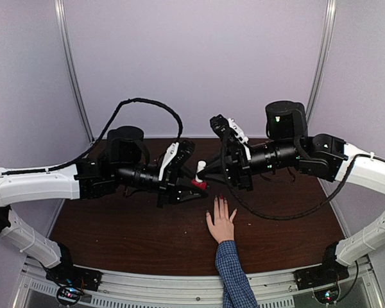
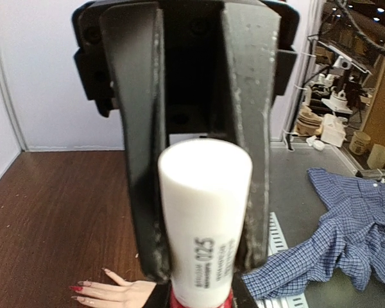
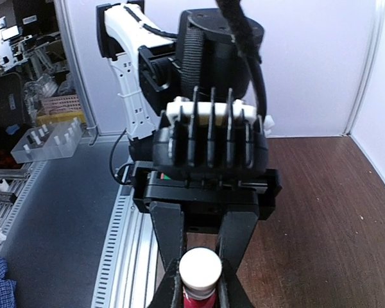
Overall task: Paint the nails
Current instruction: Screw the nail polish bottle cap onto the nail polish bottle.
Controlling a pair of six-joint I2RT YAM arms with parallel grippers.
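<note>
A light-skinned hand [image 1: 221, 221] in a blue checked sleeve [image 1: 235, 276] lies flat on the brown table [image 1: 115, 231], fingers pointing away. Its nails [image 1: 219, 197] are tiny here; in the left wrist view some nails [image 2: 76, 289] are dark red. Above and beyond the fingertips, my left gripper [image 1: 196, 185] is shut on the small red polish bottle [image 1: 198, 184]. My right gripper [image 1: 208, 170] is shut on its white cap [image 1: 201, 168]. The left wrist view shows the cap [image 2: 205, 212] clamped between the right fingers [image 2: 144, 224]. In the right wrist view the cap [image 3: 200, 268] faces the camera.
White walls stand behind and to both sides. An aluminium rail [image 1: 179, 282] runs along the table's near edge by the arm bases. A black cable [image 1: 147, 102] loops over the left arm, and another cable [image 1: 289, 215] hangs under the right arm above the table.
</note>
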